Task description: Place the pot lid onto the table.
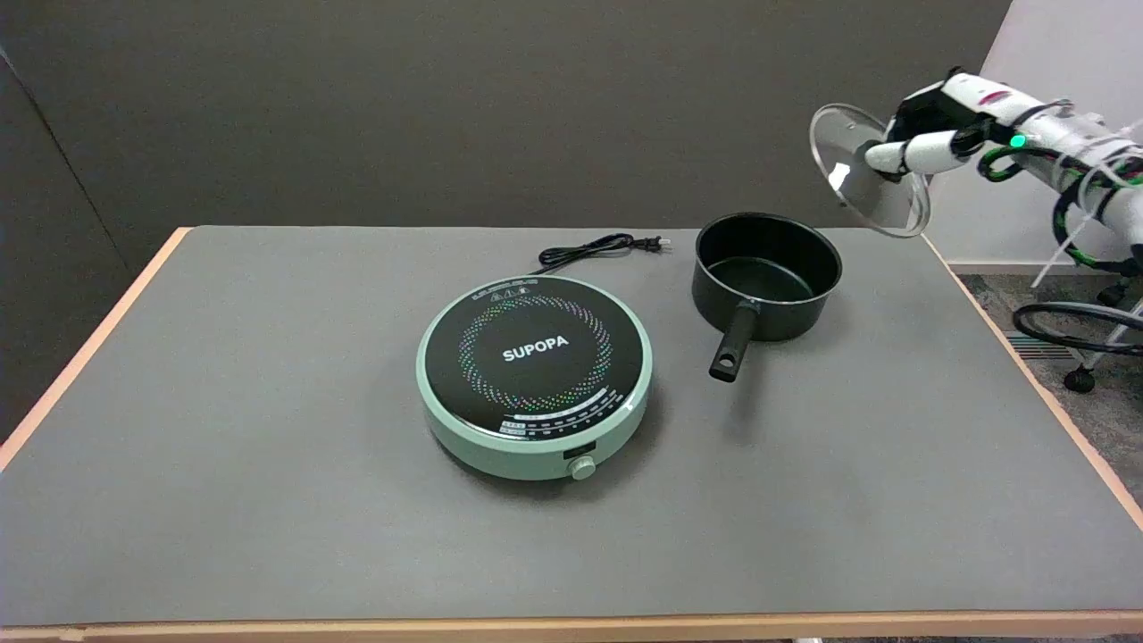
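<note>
A round glass pot lid (853, 161) with a metal rim hangs tilted in the air at the upper right, above and to the right of the pot. My right hand (924, 134) grips it at its middle knob, fingers wrapped over the lid's centre. The lid is well above the grey table (268, 446) and touches nothing else. The black pot (766, 272) stands uncovered on the table below, its long handle pointing toward the near side.
A green induction cooker (534, 375) with a black top sits mid-table, its black cord (598, 248) coiled behind it. The table's right edge (1027, 375) runs close under the lid. Cables and a wheeled stand base (1080, 330) lie on the floor beyond that edge.
</note>
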Robot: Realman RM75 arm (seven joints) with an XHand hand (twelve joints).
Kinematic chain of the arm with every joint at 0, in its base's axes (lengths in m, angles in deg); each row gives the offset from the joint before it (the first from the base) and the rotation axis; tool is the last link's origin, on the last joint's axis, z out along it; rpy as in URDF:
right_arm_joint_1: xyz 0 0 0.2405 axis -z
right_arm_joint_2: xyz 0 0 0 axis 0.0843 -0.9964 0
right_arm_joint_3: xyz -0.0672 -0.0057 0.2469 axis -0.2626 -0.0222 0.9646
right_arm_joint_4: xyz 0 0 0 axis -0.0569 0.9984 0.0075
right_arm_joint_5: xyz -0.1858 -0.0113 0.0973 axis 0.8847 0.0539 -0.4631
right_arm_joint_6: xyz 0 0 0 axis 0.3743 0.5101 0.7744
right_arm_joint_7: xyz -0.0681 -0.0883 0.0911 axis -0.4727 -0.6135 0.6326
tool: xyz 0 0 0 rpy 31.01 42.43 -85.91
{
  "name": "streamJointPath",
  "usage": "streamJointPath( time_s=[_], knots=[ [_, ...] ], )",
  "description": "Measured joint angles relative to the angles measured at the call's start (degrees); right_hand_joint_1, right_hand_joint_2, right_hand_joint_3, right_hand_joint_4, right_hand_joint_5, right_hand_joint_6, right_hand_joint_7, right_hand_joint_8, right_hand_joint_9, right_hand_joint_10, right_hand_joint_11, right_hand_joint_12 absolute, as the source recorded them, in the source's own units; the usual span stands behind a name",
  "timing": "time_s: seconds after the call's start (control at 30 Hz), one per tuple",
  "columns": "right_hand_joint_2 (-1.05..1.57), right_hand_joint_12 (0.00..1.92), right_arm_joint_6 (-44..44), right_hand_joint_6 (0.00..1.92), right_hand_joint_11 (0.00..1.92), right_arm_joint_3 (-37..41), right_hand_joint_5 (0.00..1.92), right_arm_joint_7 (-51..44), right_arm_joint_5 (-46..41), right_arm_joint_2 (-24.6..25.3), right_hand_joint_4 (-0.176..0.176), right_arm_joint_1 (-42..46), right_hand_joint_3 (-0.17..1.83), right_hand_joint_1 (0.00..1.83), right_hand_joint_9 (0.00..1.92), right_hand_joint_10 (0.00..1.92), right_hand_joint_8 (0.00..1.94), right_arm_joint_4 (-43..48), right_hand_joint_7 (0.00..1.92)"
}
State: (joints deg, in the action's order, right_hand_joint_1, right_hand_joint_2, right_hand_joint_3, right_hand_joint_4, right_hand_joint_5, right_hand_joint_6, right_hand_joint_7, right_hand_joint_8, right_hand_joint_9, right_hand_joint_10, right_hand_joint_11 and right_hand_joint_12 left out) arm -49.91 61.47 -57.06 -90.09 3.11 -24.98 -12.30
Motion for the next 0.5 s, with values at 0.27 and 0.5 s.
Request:
streamJointPath(
  time_s=[0.27,0.5],
  knots=[
    [1.04,1.4,-2.7,1.36,0.73,12.0,0.73,0.1,-4.4,-0.4,-0.084,10.6,0.27,1.22,0.95,1.18,1.02,0.5,1.03],
    [1.03,1.46,-4.7,1.32,0.72,21.3,0.74,0.1,-7.0,-0.4,-0.1,19.1,0.28,1.22,0.94,1.2,1.05,1.2,1.03]
  ],
)
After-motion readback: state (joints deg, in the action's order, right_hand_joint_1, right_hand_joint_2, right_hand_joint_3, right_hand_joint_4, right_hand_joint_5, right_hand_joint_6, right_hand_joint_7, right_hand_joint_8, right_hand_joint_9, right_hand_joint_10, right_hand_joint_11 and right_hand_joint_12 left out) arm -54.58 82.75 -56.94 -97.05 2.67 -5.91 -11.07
